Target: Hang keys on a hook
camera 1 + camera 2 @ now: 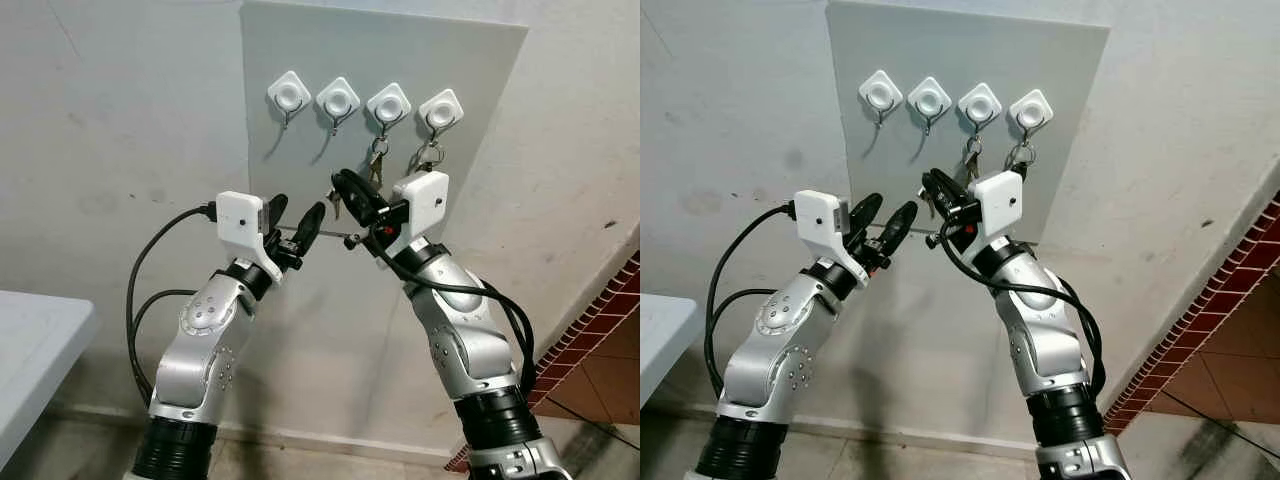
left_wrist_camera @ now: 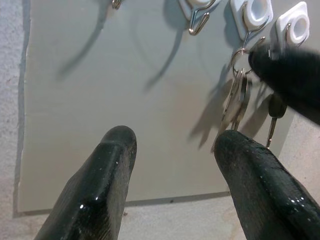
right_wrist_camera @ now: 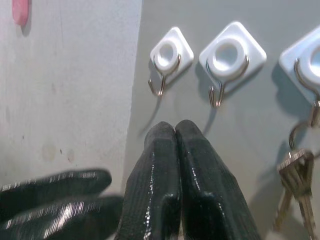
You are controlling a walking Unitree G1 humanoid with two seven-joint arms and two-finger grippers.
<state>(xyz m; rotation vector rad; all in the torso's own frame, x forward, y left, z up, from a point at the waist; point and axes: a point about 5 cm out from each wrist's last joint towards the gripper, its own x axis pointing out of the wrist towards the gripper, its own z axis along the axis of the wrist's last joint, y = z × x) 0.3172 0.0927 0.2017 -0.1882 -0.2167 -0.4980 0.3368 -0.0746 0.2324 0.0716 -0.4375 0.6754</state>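
Note:
Four white hooks sit in a row on a grey board (image 1: 300,160) on the wall. The two left hooks (image 1: 288,95) (image 1: 338,98) are bare. A bunch of keys (image 1: 377,165) hangs from the third hook (image 1: 388,103), and another bunch (image 1: 430,155) from the fourth hook (image 1: 441,107). My right gripper (image 1: 340,181) is shut just below the second hook, and a small key (image 1: 335,206) dangles under its tip. My left gripper (image 1: 298,208) stands open beside it, lower left, holding nothing.
A white table corner (image 1: 30,340) juts in at the lower left. Red brick tiling (image 1: 600,340) runs along the lower right. Black cables (image 1: 135,300) loop off both arms.

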